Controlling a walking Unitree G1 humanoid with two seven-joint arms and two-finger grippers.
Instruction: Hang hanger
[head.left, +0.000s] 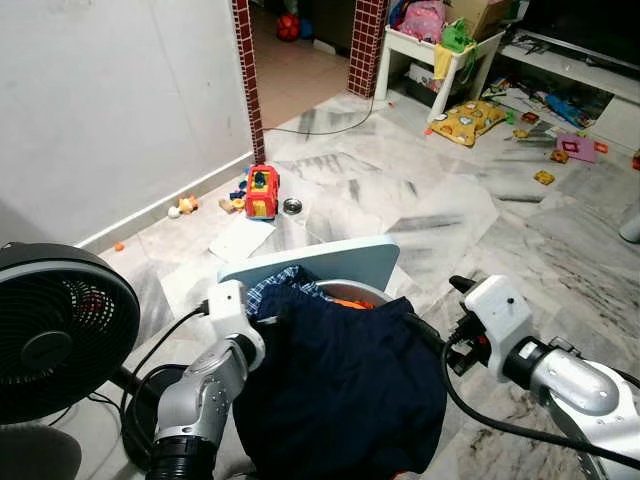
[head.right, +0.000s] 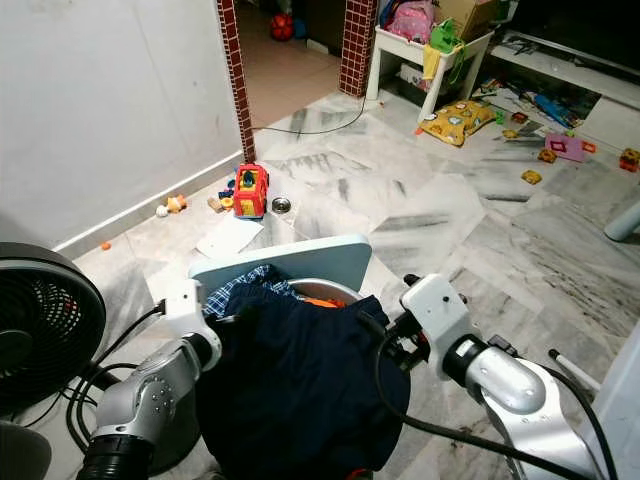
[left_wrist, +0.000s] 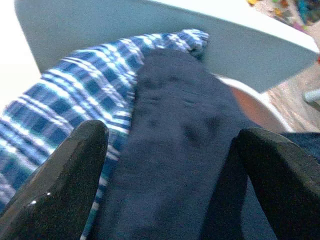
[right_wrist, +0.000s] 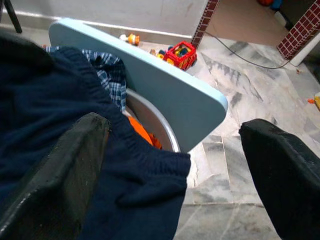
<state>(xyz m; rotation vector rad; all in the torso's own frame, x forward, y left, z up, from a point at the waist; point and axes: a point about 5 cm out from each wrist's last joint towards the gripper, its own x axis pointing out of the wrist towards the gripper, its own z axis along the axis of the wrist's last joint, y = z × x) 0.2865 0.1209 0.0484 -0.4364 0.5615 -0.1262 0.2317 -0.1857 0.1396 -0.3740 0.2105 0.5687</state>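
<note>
Both the left gripper (left_wrist: 170, 165) and right gripper (right_wrist: 172, 165) have fingers spread wide, gripping nothing, either side of the dark navy garment (head.left: 345, 385) heaped over a white basin (right_wrist: 152, 122); I see no hanger, so I'd lift cloth slowly

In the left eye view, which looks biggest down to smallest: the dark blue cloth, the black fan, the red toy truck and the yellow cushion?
1. Dark blue cloth
2. Black fan
3. Yellow cushion
4. Red toy truck

The last two look close, and the cushion lies farther away, so their true order is unsure.
</note>
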